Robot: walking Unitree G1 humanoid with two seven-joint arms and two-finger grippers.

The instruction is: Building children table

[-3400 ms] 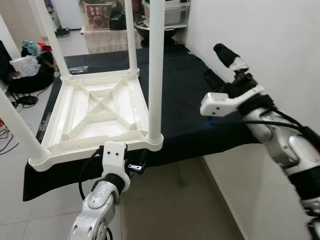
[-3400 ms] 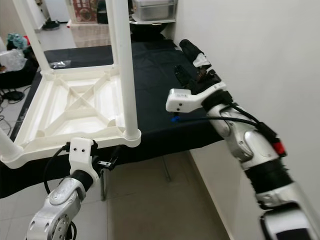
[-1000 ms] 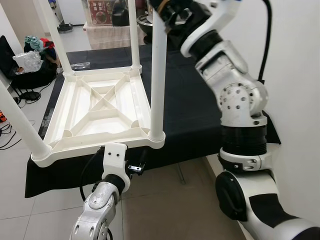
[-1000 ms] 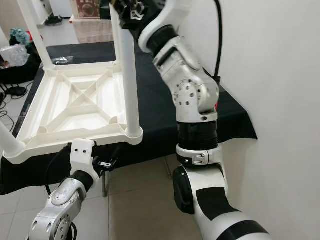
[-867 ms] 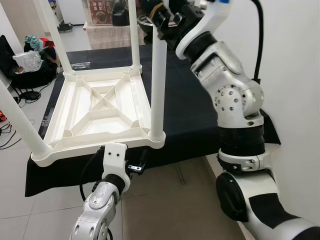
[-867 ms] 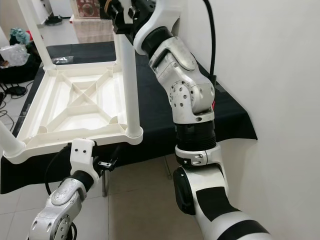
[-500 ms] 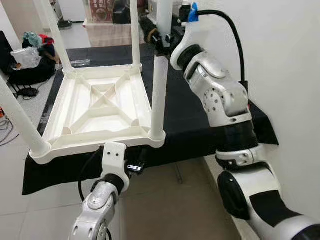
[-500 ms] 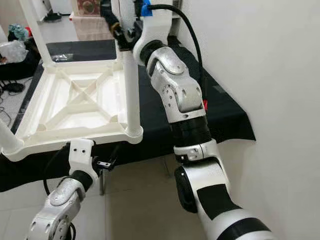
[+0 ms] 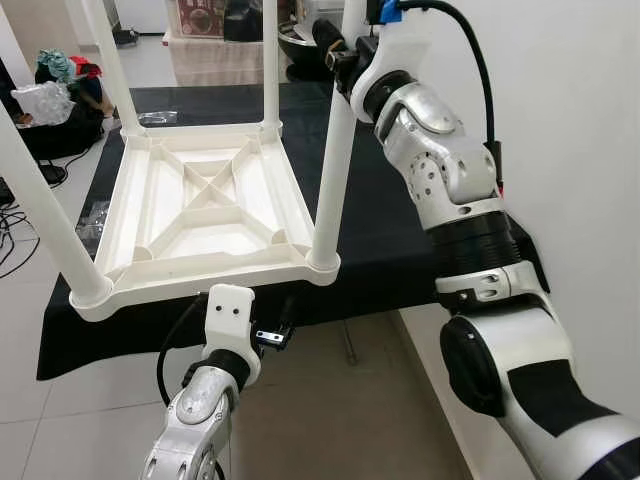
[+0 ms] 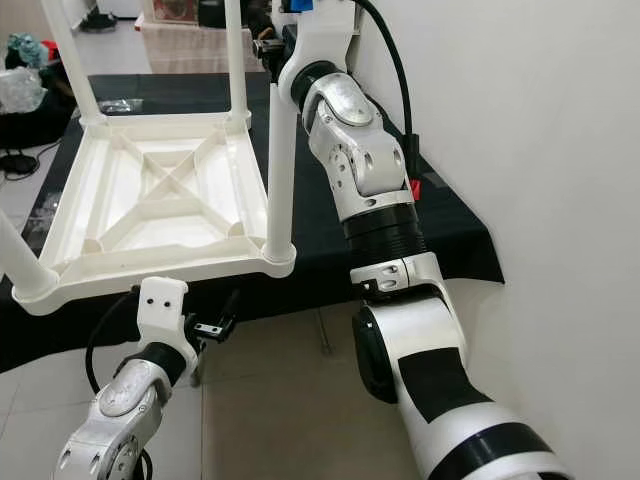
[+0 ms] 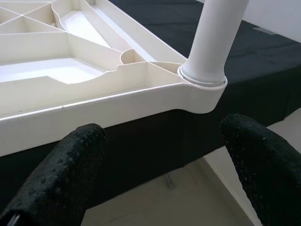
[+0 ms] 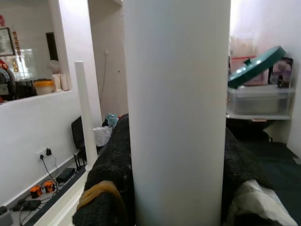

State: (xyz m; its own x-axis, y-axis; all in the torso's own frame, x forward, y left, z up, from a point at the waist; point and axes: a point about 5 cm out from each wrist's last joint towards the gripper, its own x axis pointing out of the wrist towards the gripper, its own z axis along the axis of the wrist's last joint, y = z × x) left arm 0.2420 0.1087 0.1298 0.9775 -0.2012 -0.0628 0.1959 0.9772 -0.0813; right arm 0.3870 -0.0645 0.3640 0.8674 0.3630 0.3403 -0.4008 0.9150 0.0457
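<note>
White plastic children's table [image 9: 205, 215], upside down, lying on a black-covered table [image 9: 400, 225] with its ribbed underside facing up and an X-shaped brace across the middle. The near edge overhangs the black cloth's front edge toward the robot.

Legs: four white round posts standing up from the corner sockets. Near-right leg [image 9: 335, 165] seated in its corner socket, rising upright. Near-left leg [image 9: 40, 215] leaning out toward the left edge of the head view. Two far legs [image 9: 270, 60] at the back corners.

Right gripper [image 9: 340, 55]: raised high on the near-right leg, black fingers [image 12: 110, 174] closed around the post on both sides, the white tube pressed between them in the wrist view. Silver right arm reaching up and forward from the right.

Left gripper [image 11: 155, 160]: low, just in front of and below the table's near edge, its fingers [image 11: 61, 174] spread wide with nothing between them, pointed at the near-right corner socket but apart from it.

Surroundings: white wall on the right; tiled floor [image 9: 330, 400] below; clothes and bags [image 9: 55, 85] on the floor at far left; shelving with a metal bowl [image 9: 300, 35] beyond the black table.
</note>
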